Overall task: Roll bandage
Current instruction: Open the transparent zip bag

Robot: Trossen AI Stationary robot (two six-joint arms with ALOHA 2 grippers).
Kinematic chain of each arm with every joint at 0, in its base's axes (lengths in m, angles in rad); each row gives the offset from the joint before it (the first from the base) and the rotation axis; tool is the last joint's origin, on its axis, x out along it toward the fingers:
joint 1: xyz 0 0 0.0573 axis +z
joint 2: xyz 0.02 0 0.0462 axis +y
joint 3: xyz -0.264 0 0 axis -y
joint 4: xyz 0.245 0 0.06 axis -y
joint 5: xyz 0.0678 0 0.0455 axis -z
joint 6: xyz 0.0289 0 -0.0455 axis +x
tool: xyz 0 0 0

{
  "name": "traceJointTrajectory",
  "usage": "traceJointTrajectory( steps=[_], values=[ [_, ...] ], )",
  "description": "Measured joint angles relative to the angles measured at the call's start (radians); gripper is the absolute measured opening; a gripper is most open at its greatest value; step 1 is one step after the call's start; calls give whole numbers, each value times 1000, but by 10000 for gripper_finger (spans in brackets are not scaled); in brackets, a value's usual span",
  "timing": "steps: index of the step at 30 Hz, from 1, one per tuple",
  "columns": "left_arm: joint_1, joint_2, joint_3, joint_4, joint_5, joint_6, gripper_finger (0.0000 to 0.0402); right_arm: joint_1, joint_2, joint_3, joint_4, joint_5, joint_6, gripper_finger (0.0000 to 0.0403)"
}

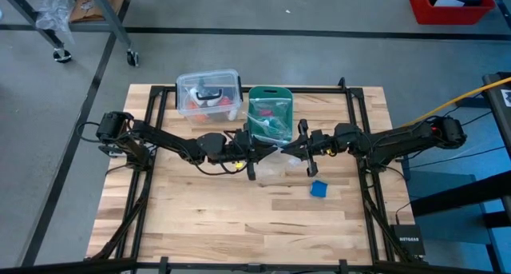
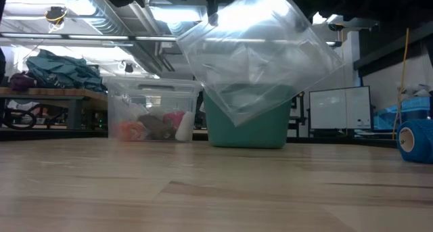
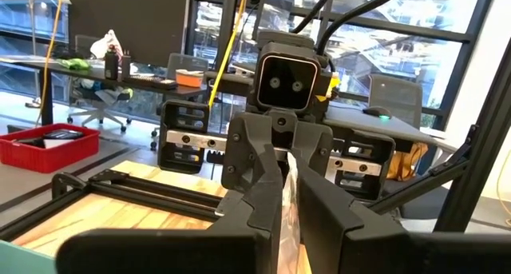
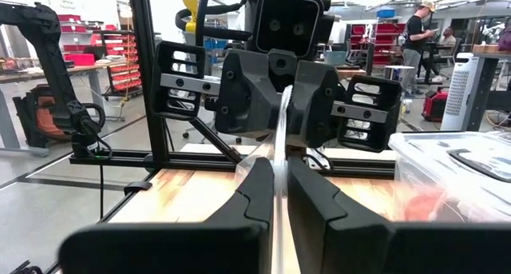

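Bandage (image 1: 318, 188) already a small blue roll on table, apart from and below-right of both grippers, L (image 1: 252, 156) & R (image 1: 297, 149), each clamped on clear bag (image 2: 260, 53) held aloft; rolling apparently done.

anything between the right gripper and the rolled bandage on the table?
Bare wood in the high view. The right gripper pinches a clear plastic bag held up with the left gripper; the bandage sits apart, nothing between it and the bag's edge.
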Motion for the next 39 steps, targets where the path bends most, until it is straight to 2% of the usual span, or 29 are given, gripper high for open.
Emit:
traceJointTrajectory(
  steps=[16, 22, 28, 39],
  values=[
    [8, 1, 0, 0, -1, 1, 31, 0, 0, 0, 3, 27, 26, 26],
    [20, 1, 0, 1, 0, -6, 4, 0, 0, 0, 3, 34, 26, 26],
    [23, 2, -1, 5, 0, 1, 2, -1, 0, 0, -12, 32, 26, 26],
    [15, 3, -2, -2, -2, 67, 0, -1, -1, 2, -74, 7, 26, 26]
  ],
)
